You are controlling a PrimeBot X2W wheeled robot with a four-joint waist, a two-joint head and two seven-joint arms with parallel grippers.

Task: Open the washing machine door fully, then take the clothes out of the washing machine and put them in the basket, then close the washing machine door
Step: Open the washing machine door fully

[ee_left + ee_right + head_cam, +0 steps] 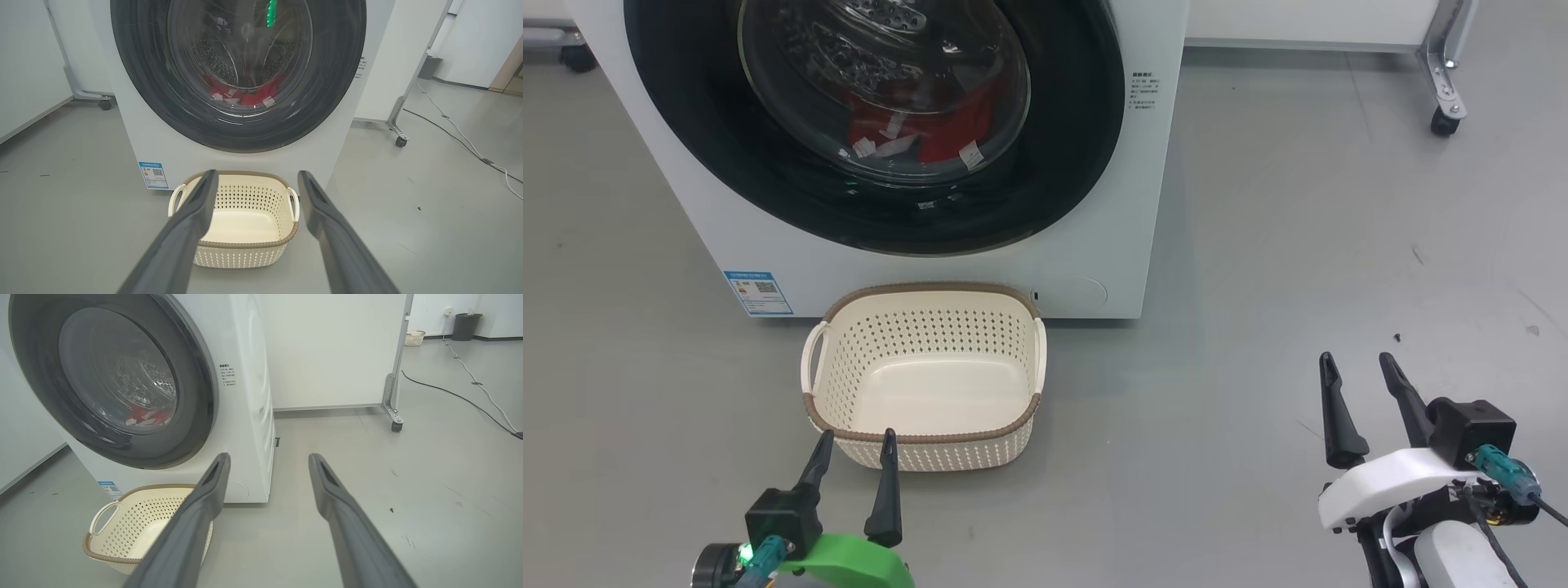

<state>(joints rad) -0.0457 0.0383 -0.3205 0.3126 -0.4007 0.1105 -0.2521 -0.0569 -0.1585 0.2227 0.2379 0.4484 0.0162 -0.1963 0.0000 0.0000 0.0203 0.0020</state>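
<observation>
The white washing machine (792,269) stands ahead with its black-rimmed round door (1062,147) lying flat against the front. Through the glass I see red clothes (931,131) with white tags low in the drum, also in the left wrist view (245,92). The cream basket (1013,314) sits empty on the floor right in front of the machine. My left gripper (858,437) hovers open at the basket's near rim. My right gripper (1357,359) hangs open over bare floor, well to the right of the basket. Both hold nothing.
Grey floor surrounds the machine. A white partition on a castor (1444,122) stands behind at the right, and cables (478,386) run across the floor further right. A small basket (414,338) and dark bin (463,326) sit far off.
</observation>
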